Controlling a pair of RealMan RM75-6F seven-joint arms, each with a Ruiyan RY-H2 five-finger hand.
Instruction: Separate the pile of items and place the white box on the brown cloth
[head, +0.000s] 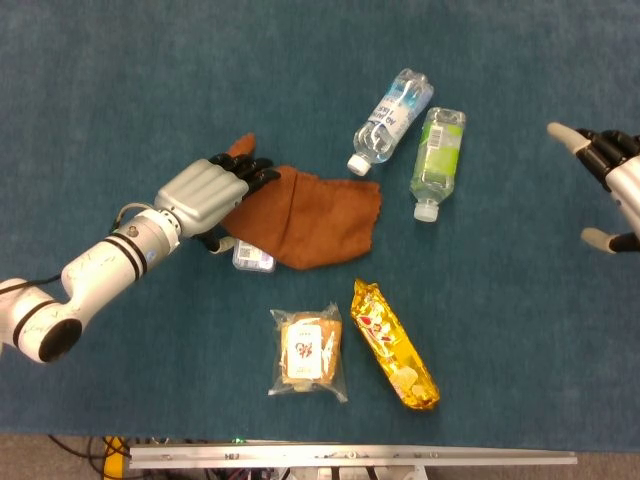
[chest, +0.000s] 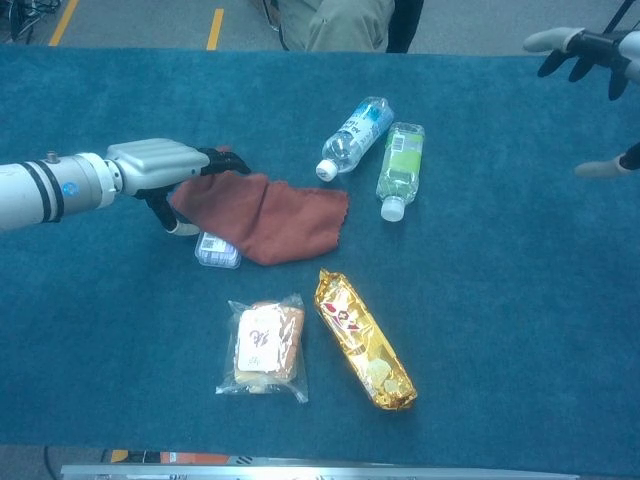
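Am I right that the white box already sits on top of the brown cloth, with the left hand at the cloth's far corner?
Not quite. The white box lies partly under the brown cloth, only its near end poking out, as the head view shows. The left hand is indeed at the cloth's far corner.

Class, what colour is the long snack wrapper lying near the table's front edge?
Shiny gold snack wrapper; clearest in chest view.
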